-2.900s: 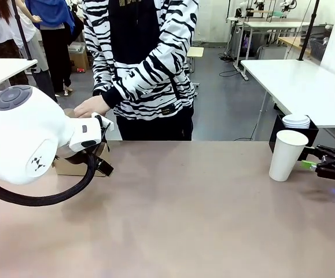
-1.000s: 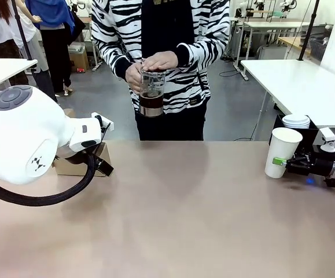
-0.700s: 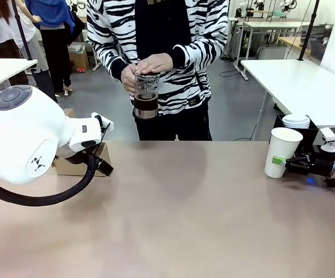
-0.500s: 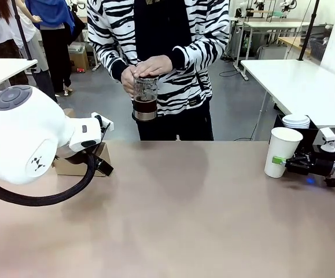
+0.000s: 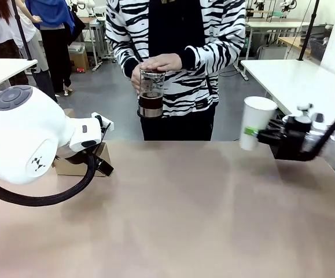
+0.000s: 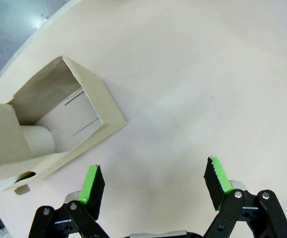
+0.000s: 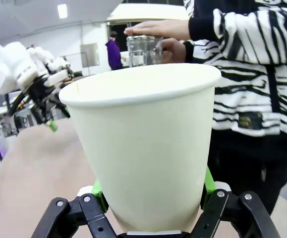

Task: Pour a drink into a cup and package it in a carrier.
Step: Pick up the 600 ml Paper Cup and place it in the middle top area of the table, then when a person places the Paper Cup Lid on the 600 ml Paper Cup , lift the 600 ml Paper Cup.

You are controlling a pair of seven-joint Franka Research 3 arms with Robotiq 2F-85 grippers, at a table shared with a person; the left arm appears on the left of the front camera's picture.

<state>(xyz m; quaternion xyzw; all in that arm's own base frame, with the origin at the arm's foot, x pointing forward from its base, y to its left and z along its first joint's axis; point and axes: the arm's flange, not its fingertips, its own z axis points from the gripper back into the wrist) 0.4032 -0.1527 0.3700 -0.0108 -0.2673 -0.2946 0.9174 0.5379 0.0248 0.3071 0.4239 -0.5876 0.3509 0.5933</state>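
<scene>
Writing first: there's a small dark label [image 7: 252, 120] on the hem of the person's striped jacket, its print too small to read.

And the white paper cup [image 5: 257, 116] is up! Half a second ago it stood on the table [image 5: 184, 208] at the far right; now it hangs clear of the tabletop and has come in toward the middle. The right claw [image 5: 250, 134] is clamped on its lower part, a green pad on either side, and the cup rises upright from between the fingers. From the wrist, the cup [image 7: 148, 139] stands right in front of the right claw [image 7: 153, 191], and its inside can't be seen.

Beyond the cup's rim the person has shifted a little to the right, with the glass jug [image 5: 151, 92] at the chest as before, one hand [image 5: 162, 62] flat over its top. The dark brown drink [image 5: 151, 102] sits in its lower part.

The left claw [image 6: 154, 173] gapes wide, holding nothing, over bare table. The cardboard carrier [image 6: 44, 89] lies just beyond its left finger, open side toward the claw, with something pale and rounded inside. From the front, the carrier [image 5: 74, 167] is tucked behind that arm.
</scene>
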